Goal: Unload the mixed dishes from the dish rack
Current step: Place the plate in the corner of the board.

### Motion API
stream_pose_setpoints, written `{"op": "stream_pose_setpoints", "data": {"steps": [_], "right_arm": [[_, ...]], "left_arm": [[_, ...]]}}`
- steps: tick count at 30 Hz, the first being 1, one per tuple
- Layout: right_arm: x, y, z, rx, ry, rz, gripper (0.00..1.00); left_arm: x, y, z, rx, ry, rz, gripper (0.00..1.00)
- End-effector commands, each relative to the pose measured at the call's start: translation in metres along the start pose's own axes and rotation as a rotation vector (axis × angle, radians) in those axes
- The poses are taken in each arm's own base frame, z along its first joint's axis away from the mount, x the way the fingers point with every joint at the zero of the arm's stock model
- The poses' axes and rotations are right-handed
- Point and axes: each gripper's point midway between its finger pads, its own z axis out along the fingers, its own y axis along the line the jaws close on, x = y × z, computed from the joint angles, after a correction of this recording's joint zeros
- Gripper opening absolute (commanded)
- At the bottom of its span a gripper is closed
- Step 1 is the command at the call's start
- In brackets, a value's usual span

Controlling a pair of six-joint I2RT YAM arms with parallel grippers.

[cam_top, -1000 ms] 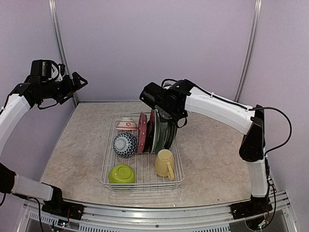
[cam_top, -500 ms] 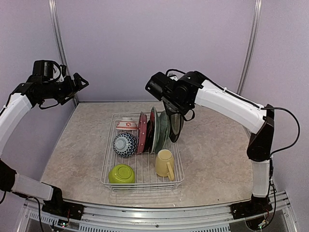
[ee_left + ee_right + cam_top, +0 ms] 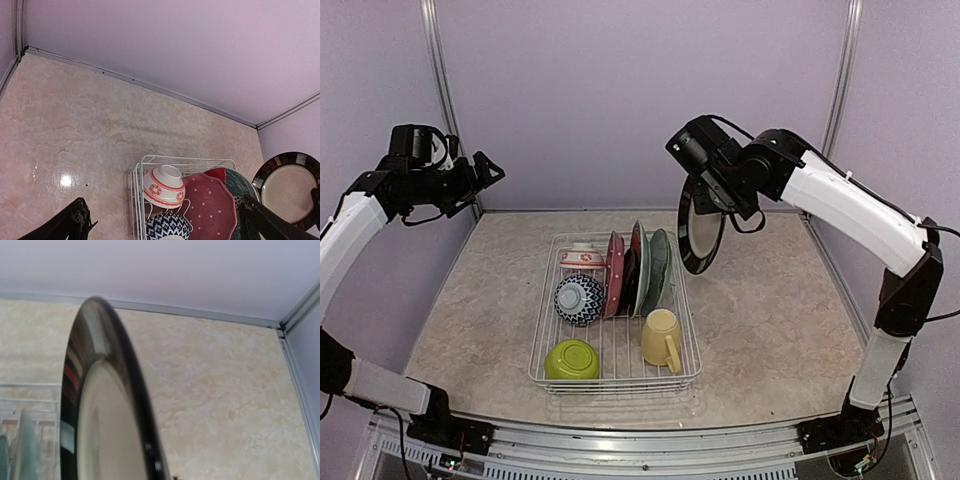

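Top external view: a second ago the round dark-rimmed cream ceramic plate was standing among the upright plates on the right side of the white wire dish rack, with the right gripper already down on it. It has since been lifted clear and is now held on edge in the air, just beyond the rack's far right corner and above the marbled beige table. Its upper rim is clenched between the right gripper's fingers. The left gripper has not been moved: it is kept high over the table's left edge, with its fingers spread wide and nothing grasped.

In the left wrist view the lifted plate's cream face and patchwork rim are seen, and the white dots on the pink scalloped plate can be made out. In the right wrist view the held plate is shown nearly edge-on and glossy, with rack wires at the lower left; the fingers themselves are not seen there.

Seven dishes are left in the rack. A red-and-white patterned bowl is at the far left corner, and a blue-patterned bowl is just in front of it. A lime green bowl is at the near left corner and a pale yellow mug towards the near right corner. The pink plate, a red plate and a dark green plate are stood upright between the prongs.
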Motion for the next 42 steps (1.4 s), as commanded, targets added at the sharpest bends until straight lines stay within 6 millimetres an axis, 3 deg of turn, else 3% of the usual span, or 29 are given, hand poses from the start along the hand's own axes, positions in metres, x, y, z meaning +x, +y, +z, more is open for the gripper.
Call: {"op": "stream_pose_setpoints", "data": {"steps": [1,6,13,21,27,35,42], "right_arm": [[-0.041,-0.040,-0.014,-0.035,-0.116,0.198,0.00],[-0.038,-0.079,0.000,-0.174,-0.120,0.350,0.00],[-0.007,-0.138,0.025,-0.228,-0.093,0.514,0.00],[0.049,-0.173,0.079,-0.409,-0.041,0.750,0.00],[0.080,-0.221,0.123,-0.402,-0.065,0.906,0.00],[0.103,-0.250,0.178,-0.350,-0.086,1.023,0.00],[0.102,-0.265,0.225,-0.313,-0.145,1.036,0.00]], "left_arm": [[0.007,-0.001,0.005,0.006,0.032,0.007,0.99],[0.009,-0.004,0.007,0.025,0.046,0.008,0.99],[0.011,-0.006,0.010,0.040,0.057,0.009,0.99],[0.013,-0.007,0.012,0.050,0.065,0.011,0.99],[0.015,-0.010,0.012,0.060,0.070,0.015,0.99],[0.018,-0.008,0.018,0.058,0.089,0.016,0.99],[0.023,-0.005,0.027,0.057,0.110,0.022,0.99]]}}
